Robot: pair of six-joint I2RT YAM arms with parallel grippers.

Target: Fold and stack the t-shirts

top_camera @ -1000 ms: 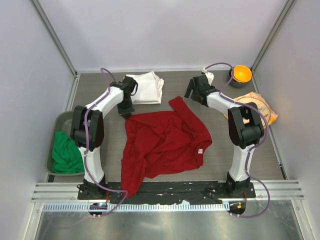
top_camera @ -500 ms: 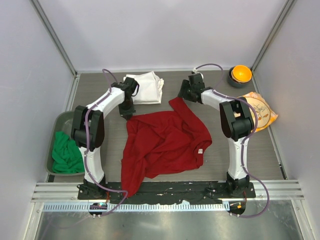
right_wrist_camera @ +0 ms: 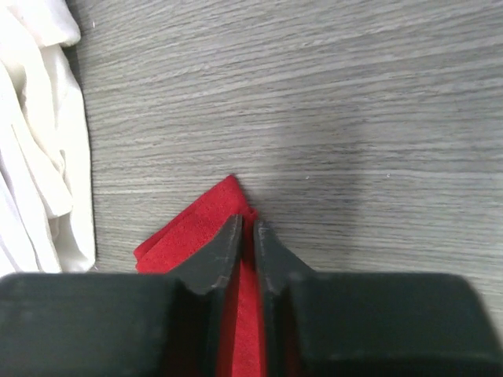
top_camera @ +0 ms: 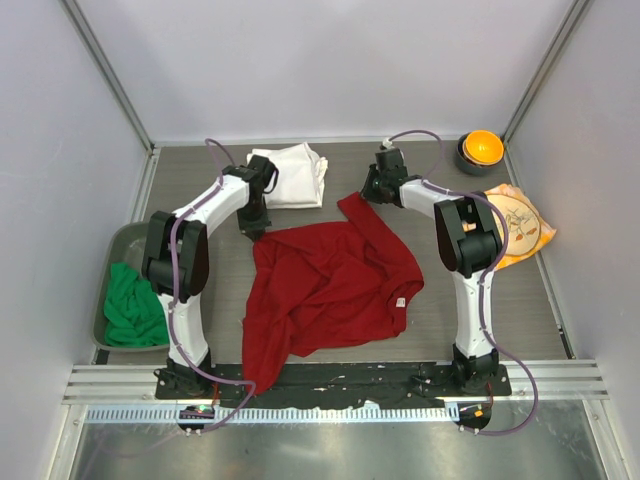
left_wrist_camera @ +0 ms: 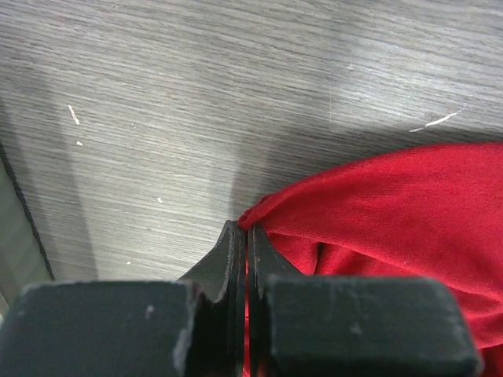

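Right pincer [right_wrist_camera: 246, 226] reached and pinched red t-shirt [top_camera: 330, 280].

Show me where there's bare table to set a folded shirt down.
Bare table lies right of the right arm, nearer than the orange cloth; a smaller patch lies at the back between the white t-shirt and the right gripper. The middle is crowded by the red t-shirt.
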